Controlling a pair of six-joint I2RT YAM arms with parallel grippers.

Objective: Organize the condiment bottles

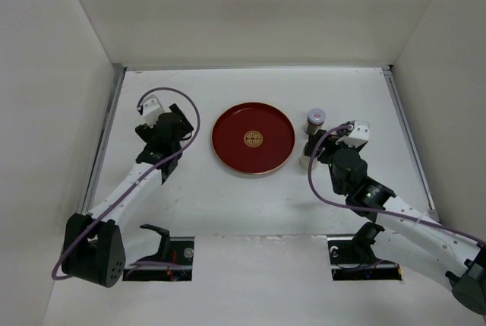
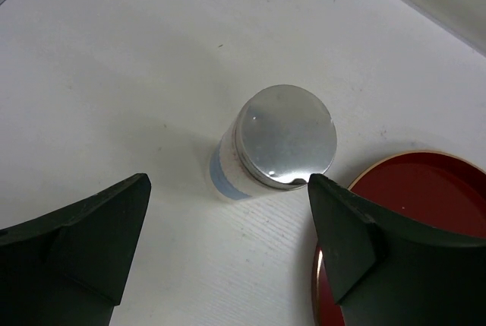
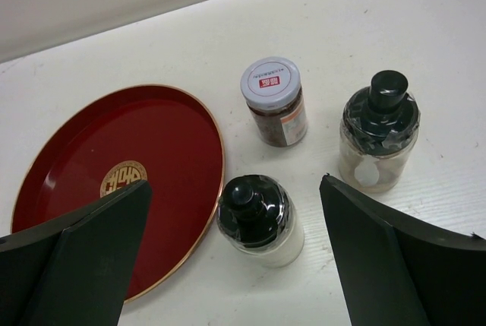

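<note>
My left gripper (image 2: 228, 181) was spread wide and held nothing. The tall whitish cylinder with a shiny grey cap (image 2: 285, 137) stood upright on the white table (image 2: 114, 60) just ahead of the gap, at about one o'clock from its middle, and neither finger touched it. The round red lacquer plate with a gold centre emblem (image 1: 231, 140) lay mid-table, with the whitish cylinder on its nine o'clock side and its rim just beside my inner finger. My worry there was that a straight drop could land that finger on the rim and tilt or shove the red plate. A pinch on the slick cap rather than the body could also let the tall cylinder slip or topple

My right gripper (image 3: 235, 184) was likewise wide open and empty. Three bottles crowded at the plate's three o'clock. A pale bottle with a glossy black cap (image 3: 258, 219) sat in the gap between my fingers. A short brown jar with a white lid (image 3: 272, 102) stood at its twelve o'clock, and a clear bottle with a black cap (image 3: 378, 140) at its two o'clock, near my outer finger. I judged the crowding the main hazard. Closing off-centre could sweep the outer finger into the clear bottle, reaching too far forward could nudge the brown jar, and the rounded cap offered poor purchase if I gripped the pale bottle too high
</note>
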